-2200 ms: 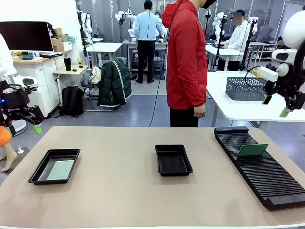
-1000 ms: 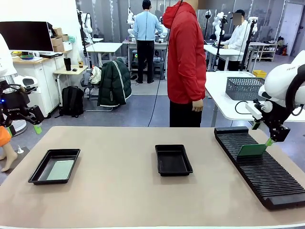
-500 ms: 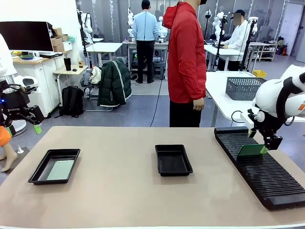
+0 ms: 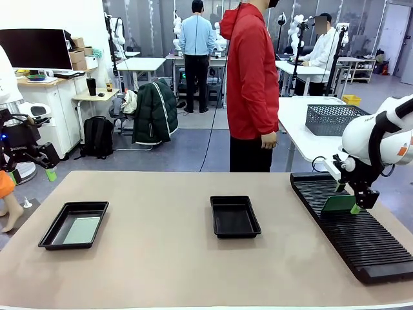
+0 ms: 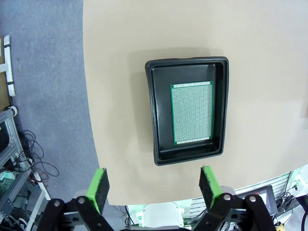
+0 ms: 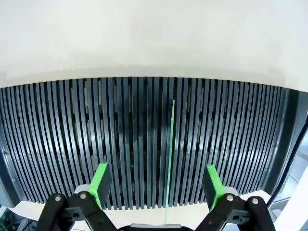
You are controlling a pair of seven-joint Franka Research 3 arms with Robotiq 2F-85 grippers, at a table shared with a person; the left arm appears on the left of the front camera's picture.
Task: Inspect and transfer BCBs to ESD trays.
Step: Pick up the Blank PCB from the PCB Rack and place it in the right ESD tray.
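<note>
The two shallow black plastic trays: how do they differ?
The left shallow black plastic tray holds a flat green circuit board; the middle shallow black plastic tray is empty. The left tray sits near the beige table's left end; the middle tray sits at its centre, before the person in red. Both share shape, colour and raised rims.

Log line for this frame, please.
right gripper: open over racked BCB | left gripper: open, clear of trayed BCB | middle tray: empty
</note>
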